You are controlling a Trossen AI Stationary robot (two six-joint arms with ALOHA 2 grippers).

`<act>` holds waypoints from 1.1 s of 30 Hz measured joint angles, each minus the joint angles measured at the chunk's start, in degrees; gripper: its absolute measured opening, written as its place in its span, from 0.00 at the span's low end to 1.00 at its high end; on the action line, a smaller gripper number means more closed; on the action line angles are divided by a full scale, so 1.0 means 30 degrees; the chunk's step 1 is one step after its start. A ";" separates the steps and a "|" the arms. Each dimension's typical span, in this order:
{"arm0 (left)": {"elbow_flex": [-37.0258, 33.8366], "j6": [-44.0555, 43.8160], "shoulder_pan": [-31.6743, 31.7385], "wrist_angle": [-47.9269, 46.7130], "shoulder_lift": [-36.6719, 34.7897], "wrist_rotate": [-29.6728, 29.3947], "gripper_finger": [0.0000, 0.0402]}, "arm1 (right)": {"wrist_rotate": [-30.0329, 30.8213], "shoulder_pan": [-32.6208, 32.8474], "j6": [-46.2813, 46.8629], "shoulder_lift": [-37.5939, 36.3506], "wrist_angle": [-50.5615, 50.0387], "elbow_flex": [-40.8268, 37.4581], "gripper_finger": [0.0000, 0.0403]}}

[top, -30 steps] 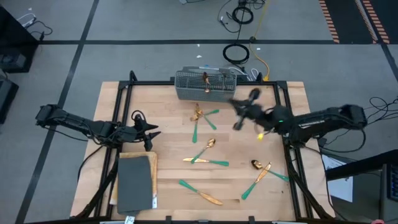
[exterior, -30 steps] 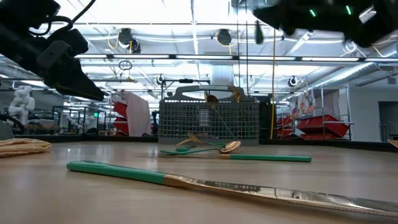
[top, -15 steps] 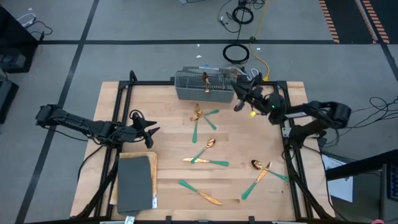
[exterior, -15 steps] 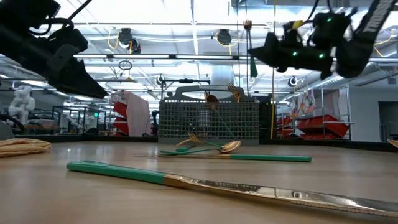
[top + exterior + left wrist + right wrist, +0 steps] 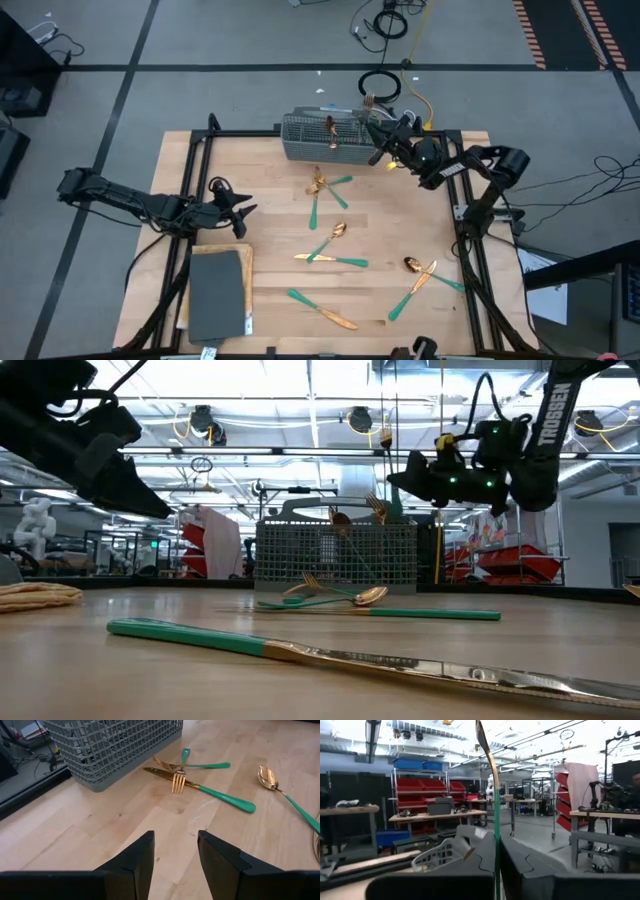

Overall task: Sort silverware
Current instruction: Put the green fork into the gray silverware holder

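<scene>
Silverware in the right gripper [image 5: 385,143]: one teal-handled fork [image 5: 386,452] pinched upright between fingers pressed tight on its handle, gold head up, hanging over the near right corner of the wire basket [image 5: 330,137]. To do this well, centre the handle above a compartment before letting go (a tilt could catch the rim). Other pieces lie loose on the table [image 5: 270,200] below the basket; the left gripper [image 5: 243,213], fingers spread and empty, waits well left of it

Basket [image 5: 328,136] is sitting at counter [image 5: 270,200] far edge w/ silverware [image 5: 330,250] lying scattered in front; right hand [image 5: 378,140] is hovering just beside basket's right end; left hand [image 5: 243,212] is waiting near left edge.
</scene>
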 joint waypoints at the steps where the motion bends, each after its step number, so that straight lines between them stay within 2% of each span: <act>1: 0.0000 0.0000 0.0000 -0.0004 0.0000 0.0000 0.39 | 0.0029 -0.0015 0.0052 0.0153 0.0005 0.0196 0.00; 12: 0.0000 -0.0089 0.0000 -0.0238 0.0000 0.0039 0.39 | 0.0220 -0.0164 0.1288 0.1952 -0.0001 0.0306 0.00; 15: 0.0000 -0.0153 0.0000 -0.0539 0.0000 0.0102 0.39 | 0.0850 -0.0157 0.1528 0.2007 -0.0034 0.0306 0.01; 20: 0.0000 -0.0161 0.0000 -0.0510 0.0000 0.0109 0.39 | 0.1601 -0.0201 0.1807 0.2007 -0.0064 0.0306 0.10; 29: 0.0000 -0.0612 0.0000 -0.0477 0.0000 0.0270 0.39 | 0.1625 -0.0196 0.2166 0.1978 -0.0029 0.0306 0.29; 33: 0.0000 -0.0644 0.0000 -0.0481 0.0000 0.0786 0.39 | 0.0710 -0.0201 0.2529 0.0876 -0.0022 0.0291 0.34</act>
